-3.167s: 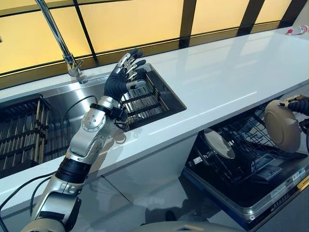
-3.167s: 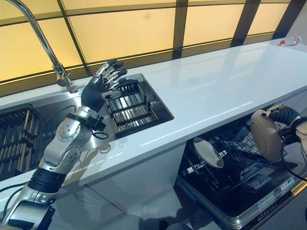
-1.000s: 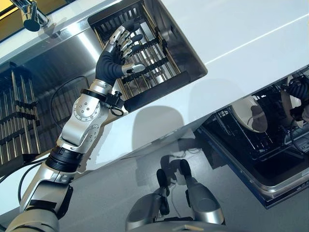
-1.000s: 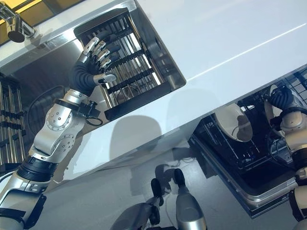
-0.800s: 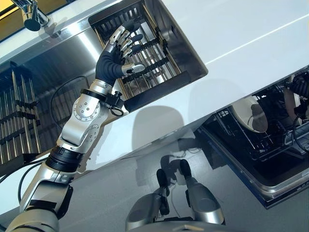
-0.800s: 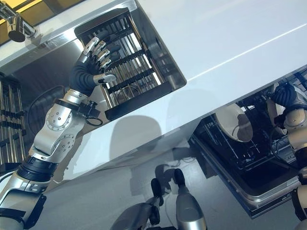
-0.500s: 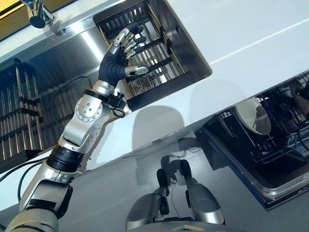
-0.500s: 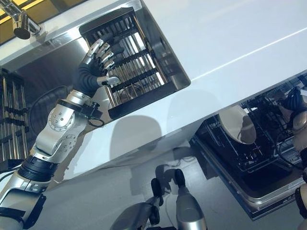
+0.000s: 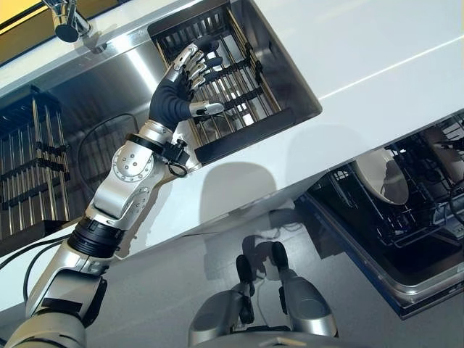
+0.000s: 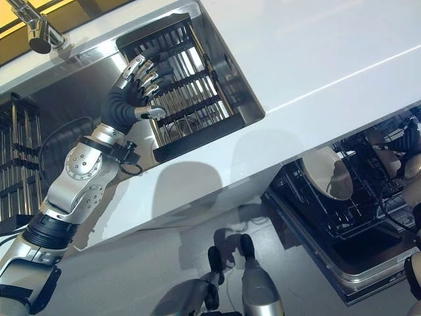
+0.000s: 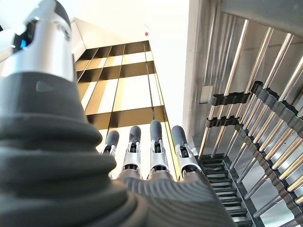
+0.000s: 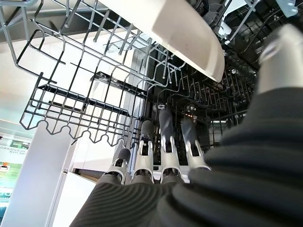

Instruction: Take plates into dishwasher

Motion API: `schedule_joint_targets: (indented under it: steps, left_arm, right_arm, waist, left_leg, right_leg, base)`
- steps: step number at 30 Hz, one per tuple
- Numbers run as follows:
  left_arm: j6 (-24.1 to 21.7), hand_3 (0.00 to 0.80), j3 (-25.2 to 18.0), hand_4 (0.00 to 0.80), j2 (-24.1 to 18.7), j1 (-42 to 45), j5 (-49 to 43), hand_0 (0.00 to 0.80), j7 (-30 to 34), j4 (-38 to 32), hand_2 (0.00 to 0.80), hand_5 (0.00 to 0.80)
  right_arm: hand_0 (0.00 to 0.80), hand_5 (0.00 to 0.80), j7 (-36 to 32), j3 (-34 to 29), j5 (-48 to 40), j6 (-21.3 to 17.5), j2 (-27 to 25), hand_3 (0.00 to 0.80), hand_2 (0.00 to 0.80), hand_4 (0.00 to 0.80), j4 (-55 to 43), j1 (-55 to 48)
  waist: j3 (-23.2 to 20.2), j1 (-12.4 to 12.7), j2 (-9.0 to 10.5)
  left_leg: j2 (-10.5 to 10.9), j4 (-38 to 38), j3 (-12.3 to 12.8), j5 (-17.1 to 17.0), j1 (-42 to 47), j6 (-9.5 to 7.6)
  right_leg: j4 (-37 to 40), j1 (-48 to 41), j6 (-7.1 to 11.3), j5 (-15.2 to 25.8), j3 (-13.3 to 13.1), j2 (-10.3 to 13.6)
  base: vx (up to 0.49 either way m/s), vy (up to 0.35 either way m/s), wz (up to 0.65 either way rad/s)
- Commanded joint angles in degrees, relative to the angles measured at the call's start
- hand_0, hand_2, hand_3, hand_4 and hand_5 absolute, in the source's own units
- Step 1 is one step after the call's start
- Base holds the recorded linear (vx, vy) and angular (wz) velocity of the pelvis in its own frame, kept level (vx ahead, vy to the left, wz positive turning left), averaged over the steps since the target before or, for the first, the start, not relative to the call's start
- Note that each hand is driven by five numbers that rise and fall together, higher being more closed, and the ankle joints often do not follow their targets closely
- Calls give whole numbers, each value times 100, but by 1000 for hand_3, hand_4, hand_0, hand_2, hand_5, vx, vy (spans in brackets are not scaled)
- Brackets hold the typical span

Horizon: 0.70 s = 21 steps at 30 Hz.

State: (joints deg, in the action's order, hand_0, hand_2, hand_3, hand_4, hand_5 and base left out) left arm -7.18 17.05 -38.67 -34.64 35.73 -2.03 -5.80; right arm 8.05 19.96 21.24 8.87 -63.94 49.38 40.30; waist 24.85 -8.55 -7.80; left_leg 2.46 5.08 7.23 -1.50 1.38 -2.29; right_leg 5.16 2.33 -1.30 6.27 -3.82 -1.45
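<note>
A cream plate [image 9: 382, 176] stands on edge in the open dishwasher's wire rack [image 9: 420, 210]. A second cream plate [image 10: 388, 158] stands further right in the rack. Its rim shows close above my right hand in the right wrist view [image 12: 184, 38]. My right hand [image 10: 412, 136] is at the right edge, just beside that plate. Its fingers [image 12: 163, 156] are straight and hold nothing. My left hand [image 9: 177, 90] is raised over the sink's wire rack [image 9: 232, 87], open and empty, with its fingers [image 11: 151, 151] straight.
The steel sink [image 9: 109, 94] has a second dark rack [image 9: 32, 174] at its left and a tap [image 9: 69, 18] behind. A white countertop [image 9: 362, 43] runs above the dishwasher. The dishwasher door [image 9: 406, 283] lies open and low in front.
My right hand has let go of the second plate, which now stands in the rack, and has drawn back to the right. The camera has tilted down a lot. The left hand has moved down.
</note>
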Motion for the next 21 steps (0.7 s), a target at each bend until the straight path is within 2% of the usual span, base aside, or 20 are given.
schedule_joint_targets:
  steps: [1,7,13,17,21]
  left_arm:
    - [-398,0,38,0,28,-226,58,0,48,-160,0,0]
    - [-382,0,-87,0,115,16,9,0,105,-207,0,0]
    - [-193,0,-306,0,257,435,-150,0,158,-280,0,0]
    - [-163,0,-487,0,511,807,-353,0,72,-228,0,0]
    - [-57,0,-695,0,741,1065,-517,0,-86,-106,0,0]
  right_arm:
    - [0,0,233,-134,-145,-137,-103,0,0,0,-217,-278]
    - [0,0,360,-721,-264,-119,-48,0,0,0,-780,-903]
    - [0,0,673,-2025,-639,-126,283,0,0,0,-1783,-2157]
    - [0,0,1220,-3131,-1268,-125,951,0,0,0,-2634,-3289]
    - [0,0,2071,-3771,-1274,-53,1663,0,0,0,-2983,-3997]
  waist:
    - [-479,27,313]
    - [-618,-59,445]
    - [-878,-236,573]
    - [-1113,-376,600]
    - [-1349,-524,592]
  left_leg:
    - [-19,-8,102,403,-125,102]
    - [-51,-8,150,452,7,85]
    - [-82,-8,206,531,194,44]
    - [-80,-8,276,601,362,-11]
    - [-90,-8,361,672,542,-73]
  right_leg:
    - [-70,102,466,-298,182,66]
    - [-68,-17,467,-319,97,17]
    - [-69,-165,480,-337,-65,-63]
    - [-50,-312,498,-368,-183,-104]
    - [-61,-437,501,-411,-344,-158]
  base:
    - [36,23,0]
    - [54,34,-1]
    - [83,64,-1]
    - [91,113,-7]
    - [88,127,-12]
